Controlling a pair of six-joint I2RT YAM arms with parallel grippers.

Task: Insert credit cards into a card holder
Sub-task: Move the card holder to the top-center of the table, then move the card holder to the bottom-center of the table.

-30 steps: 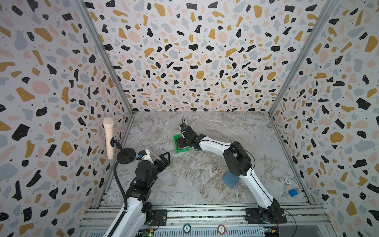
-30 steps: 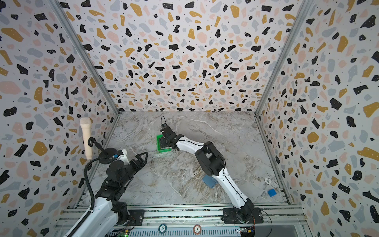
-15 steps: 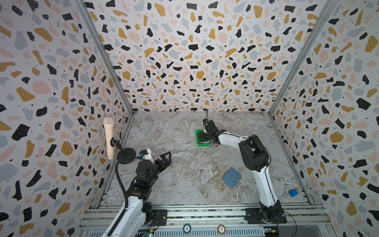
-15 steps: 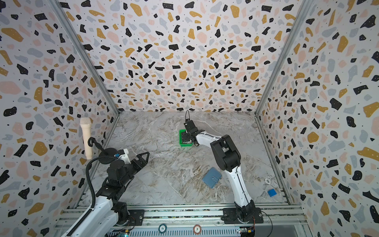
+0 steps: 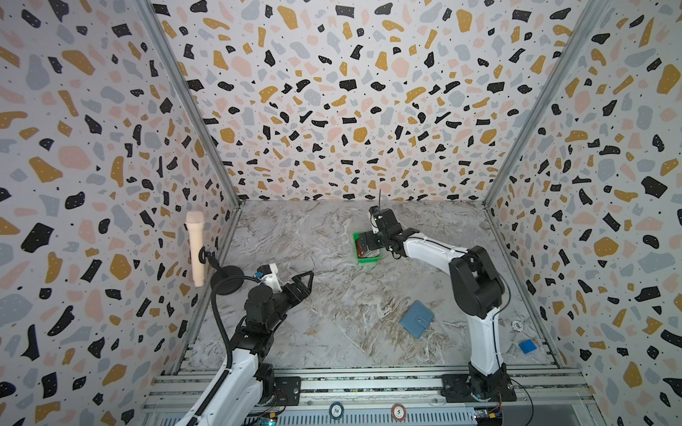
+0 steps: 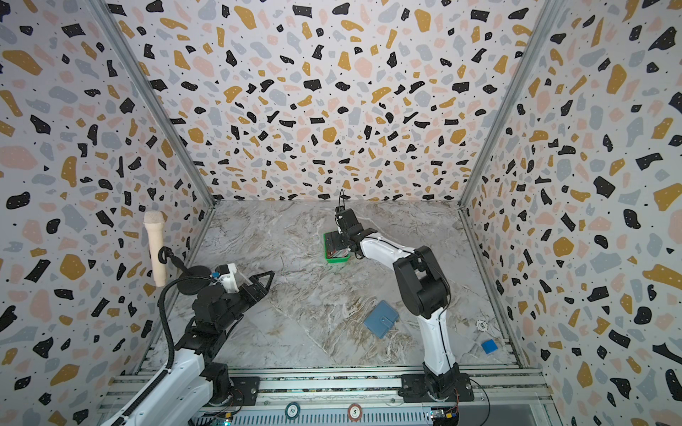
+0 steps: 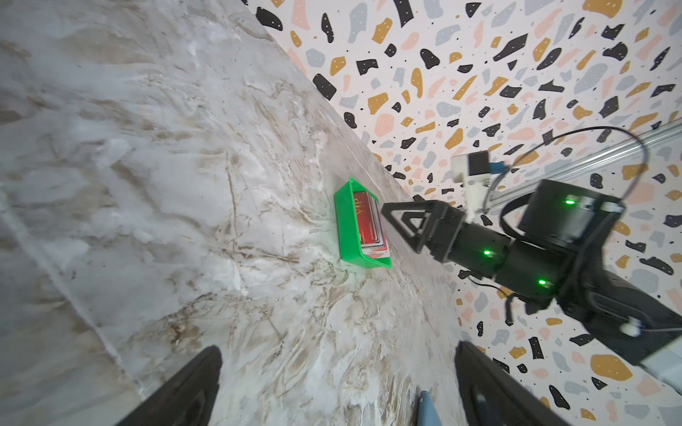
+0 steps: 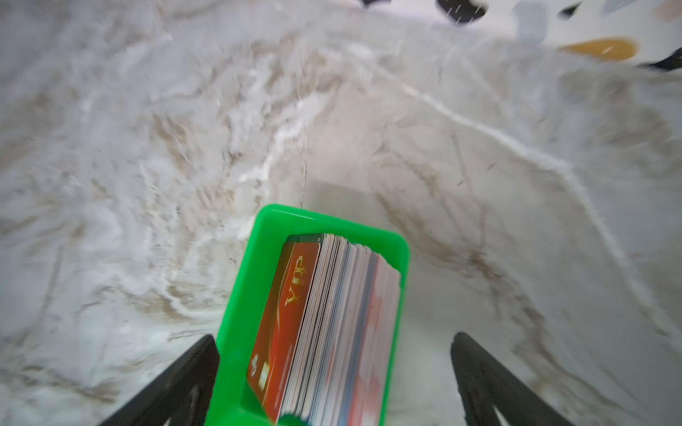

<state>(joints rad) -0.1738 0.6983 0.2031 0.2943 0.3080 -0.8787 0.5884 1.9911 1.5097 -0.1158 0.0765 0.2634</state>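
Right wrist view: right gripper (image 8: 332, 337) just spread, freeing green tray (image 8: 273, 217) of credit cards (image 8: 332, 295), dragged to 11 o'clock of card holder (image 5: 416, 319); left gripper (image 7: 337, 347) spread. Picking likely next.

Terrazzo-patterned walls (image 5: 332, 92) enclose a marbled grey tabletop (image 5: 295, 239), joined by aluminium corner rails (image 5: 204, 129).

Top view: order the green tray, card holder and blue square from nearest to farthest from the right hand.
1. Green tray, far centre, under the right hand.
2. Card holder, nearer the front edge.
3. Blue square, front right corner.
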